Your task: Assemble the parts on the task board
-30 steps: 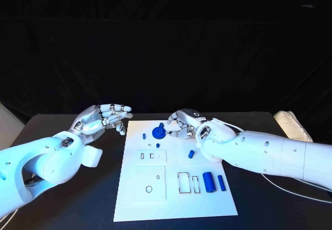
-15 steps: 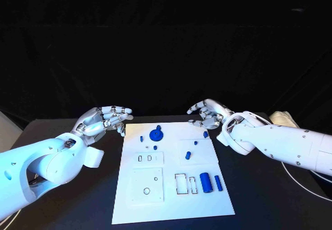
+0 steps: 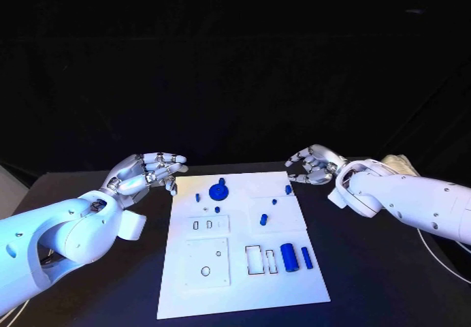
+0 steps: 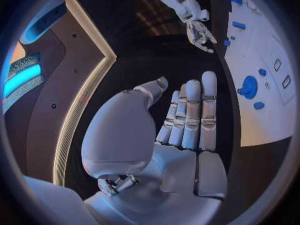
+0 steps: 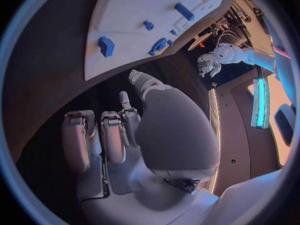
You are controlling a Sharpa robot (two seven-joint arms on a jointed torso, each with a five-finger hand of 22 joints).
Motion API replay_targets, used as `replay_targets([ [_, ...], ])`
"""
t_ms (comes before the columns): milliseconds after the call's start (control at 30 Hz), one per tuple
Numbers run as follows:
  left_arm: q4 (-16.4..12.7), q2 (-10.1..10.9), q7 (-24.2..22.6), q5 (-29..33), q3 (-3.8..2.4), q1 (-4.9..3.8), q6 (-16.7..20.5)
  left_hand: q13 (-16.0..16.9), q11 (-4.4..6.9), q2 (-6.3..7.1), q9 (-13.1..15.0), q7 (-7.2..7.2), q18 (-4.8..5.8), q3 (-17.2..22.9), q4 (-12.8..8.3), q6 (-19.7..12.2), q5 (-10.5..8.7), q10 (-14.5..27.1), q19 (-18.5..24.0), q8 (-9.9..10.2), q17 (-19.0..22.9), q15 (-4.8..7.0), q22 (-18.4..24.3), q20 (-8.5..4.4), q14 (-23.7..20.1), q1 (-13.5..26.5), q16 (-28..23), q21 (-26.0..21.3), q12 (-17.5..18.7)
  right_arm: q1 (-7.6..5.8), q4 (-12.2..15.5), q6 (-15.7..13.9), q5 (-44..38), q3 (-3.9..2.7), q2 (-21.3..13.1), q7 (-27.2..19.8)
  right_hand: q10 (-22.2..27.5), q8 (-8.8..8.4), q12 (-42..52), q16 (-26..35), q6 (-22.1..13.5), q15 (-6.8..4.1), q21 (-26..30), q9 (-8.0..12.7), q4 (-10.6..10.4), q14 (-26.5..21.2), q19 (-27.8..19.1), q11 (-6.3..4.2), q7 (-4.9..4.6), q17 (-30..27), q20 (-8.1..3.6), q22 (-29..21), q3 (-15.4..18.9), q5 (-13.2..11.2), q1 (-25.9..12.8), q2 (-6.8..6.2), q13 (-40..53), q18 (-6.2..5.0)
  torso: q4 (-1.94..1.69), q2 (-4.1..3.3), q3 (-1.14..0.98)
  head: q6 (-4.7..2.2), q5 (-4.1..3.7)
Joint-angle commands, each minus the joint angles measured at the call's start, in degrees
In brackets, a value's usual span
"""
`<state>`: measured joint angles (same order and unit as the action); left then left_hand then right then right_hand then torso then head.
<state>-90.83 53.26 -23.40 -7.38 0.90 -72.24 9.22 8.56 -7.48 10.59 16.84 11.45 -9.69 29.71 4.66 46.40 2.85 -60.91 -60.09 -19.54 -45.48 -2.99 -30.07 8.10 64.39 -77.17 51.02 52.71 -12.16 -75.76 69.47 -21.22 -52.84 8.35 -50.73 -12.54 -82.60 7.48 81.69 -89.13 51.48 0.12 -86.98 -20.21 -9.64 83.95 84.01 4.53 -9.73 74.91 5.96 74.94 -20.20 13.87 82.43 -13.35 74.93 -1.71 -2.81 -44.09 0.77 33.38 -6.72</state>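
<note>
The white task board (image 3: 240,286) lies in the middle of the table. A blue gear-shaped part (image 3: 219,191) sits near its far edge, with small blue pieces (image 3: 263,219) scattered around. A blue cylinder (image 3: 290,256) and a blue bar (image 3: 306,257) lie at the board's right side. My left hand (image 3: 147,170) hovers off the far left corner, fingers side by side and holding nothing (image 4: 181,125). My right hand (image 3: 314,165) hangs off the far right corner, fingers curled in with nothing in them (image 5: 119,135). The gear (image 4: 249,86) also appears in the left wrist view.
A pale folded cloth-like object (image 3: 404,165) lies at the table's far right, just behind my right arm. Bare black table (image 3: 382,279) stretches on both sides of the board. Several rectangular and round slots (image 3: 257,259) are cut in the board's near half.
My right hand has lifted off the blue gear and swung right, past the board's far right corner. The left hand has stayed in place.
</note>
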Motion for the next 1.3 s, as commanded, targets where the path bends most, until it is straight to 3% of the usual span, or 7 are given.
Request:
replay_targets([
  [33,0.06,-0.1,-0.78,-0.26,-0.01,0.05,-1.45,0.1,0.09,-0.49,0.05,-0.03,-0.88,-0.31,-0.15,-0.1,-0.02,0.09,0.53,-0.3,0.04,0.04,-0.08,0.06,-0.24,-0.08,0.25,0.39,-0.31,0.6,-0.48,3.42,-0.55,0.04,-0.28,-1.68,0.37,-0.42,-0.27,-0.25,-0.42,0.26,-0.01,0.09,0.32,5.68,4.34,0.23,0.04,13.62,0.23,12.03,-0.19,-0.11,0.32,-0.32,7.61,0.76,-0.03,-0.11,-0.07,0.22,0.01],
  [133,0.2,-0.06,-0.79,-0.26,-0.01,0.08,-1.44,0.14,0.11,-0.48,0.09,-0.04,-0.88,-0.33,-0.17,-0.09,-0.02,0.05,0.55,-0.35,0.05,0.07,-0.09,0.05,-0.25,-0.1,0.27,0.42,-0.42,1.32,-0.78,3.93,-1.79,0.07,-0.44,-1.59,0.42,-0.48,-0.32,-0.23,-0.49,0.26,-0.01,0.14,0.59,5.67,4.34,0.22,0.04,13.59,0.24,12.03,-0.37,0.1,0.53,-0.45,7.58,0.76,0.11,-0.16,-0.09,0.51,0.22],
  [300,0.3,-0.05,-0.8,-0.26,-0.01,0.1,-1.49,0.14,0.11,-0.48,0.09,-0.04,-0.88,-0.33,-0.17,-0.09,-0.02,0.05,0.55,-0.35,0.05,0.07,-0.09,0.05,-0.25,-0.1,0.27,0.42,-0.42,1.92,-1.29,4.19,-2.72,0.09,-0.43,-1.47,0.44,-0.53,-0.32,-0.21,-0.45,0.27,0.03,0.25,1.12,5.66,4.31,0.23,0.01,13.55,0.25,12.01,-1.05,1.09,0.8,-0.5,7.58,0.75,0.01,-0.22,-0.07,0.65,0.18],
  [667,0.4,0.01,-0.76,-0.26,-0.01,0.11,-1.59,0.14,0.11,-0.48,0.09,-0.04,-0.88,-0.33,-0.17,-0.09,-0.02,0.05,0.55,-0.35,0.05,0.07,-0.09,0.05,-0.25,-0.1,0.27,0.42,-0.42,2.36,-2.27,3.93,-3.47,0.1,0.01,-1.18,0.44,-0.54,-0.33,-0.19,-0.45,0.28,0.05,0.27,1.19,5.65,4.3,0.24,0.0,13.5,0.25,11.99,-1.15,1.27,0.79,-0.54,7.57,0.75,-0.12,-0.17,0.0,1.17,0.04],
  [967,0.37,0.15,-0.7,-0.26,-0.01,0.11,-1.56,0.14,0.11,-0.48,0.09,-0.04,-0.88,-0.33,-0.17,-0.09,-0.02,0.05,0.55,-0.35,0.05,0.07,-0.09,0.05,-0.25,-0.1,0.27,0.42,-0.42,2.9,-2.5,4.07,-3.59,0.1,0.42,-1.1,0.31,-0.5,-0.19,-0.22,-0.33,0.29,0.01,0.28,1.16,5.67,4.32,0.26,-0.02,13.59,0.26,12.04,-1.28,1.41,0.61,-0.5,7.69,0.76,0.03,-0.16,0.04,1.55,0.41],
  [1067,0.37,0.2,-0.68,-0.26,-0.01,0.11,-1.55,0.14,0.11,-0.48,0.09,-0.04,-0.88,-0.33,-0.17,-0.09,-0.02,0.05,0.55,-0.35,0.05,0.07,-0.09,0.05,-0.25,-0.1,0.27,0.42,-0.42,3.02,-2.55,4.01,-3.59,0.1,0.6,-1.07,0.27,-0.4,-0.15,-0.21,-0.13,0.29,0.01,0.26,1.13,5.66,4.33,0.26,-0.01,13.55,0.26,12.04,-1.42,1.49,0.47,-0.44,7.72,0.76,0.03,-0.2,-0.05,1.53,0.29],
  [1300,0.39,0.24,-0.63,-0.26,-0.01,0.11,-1.55,0.14,0.11,-0.48,0.09,-0.04,-0.88,-0.33,-0.17,-0.09,-0.02,0.05,0.55,-0.35,0.05,0.07,-0.09,0.05,-0.25,-0.1,0.27,0.42,-0.42,3.16,-2.82,3.54,-3.83,0.1,1.1,-0.5,-0.13,-0.09,0.25,-0.26,0.58,0.24,-0.11,0.25,1.29,5.69,4.4,0.19,0.05,13.68,0.24,12.17,-2.51,1.63,0.29,0.13,8.03,0.8,-0.05,-0.16,-0.01,1.58,0.3],
])
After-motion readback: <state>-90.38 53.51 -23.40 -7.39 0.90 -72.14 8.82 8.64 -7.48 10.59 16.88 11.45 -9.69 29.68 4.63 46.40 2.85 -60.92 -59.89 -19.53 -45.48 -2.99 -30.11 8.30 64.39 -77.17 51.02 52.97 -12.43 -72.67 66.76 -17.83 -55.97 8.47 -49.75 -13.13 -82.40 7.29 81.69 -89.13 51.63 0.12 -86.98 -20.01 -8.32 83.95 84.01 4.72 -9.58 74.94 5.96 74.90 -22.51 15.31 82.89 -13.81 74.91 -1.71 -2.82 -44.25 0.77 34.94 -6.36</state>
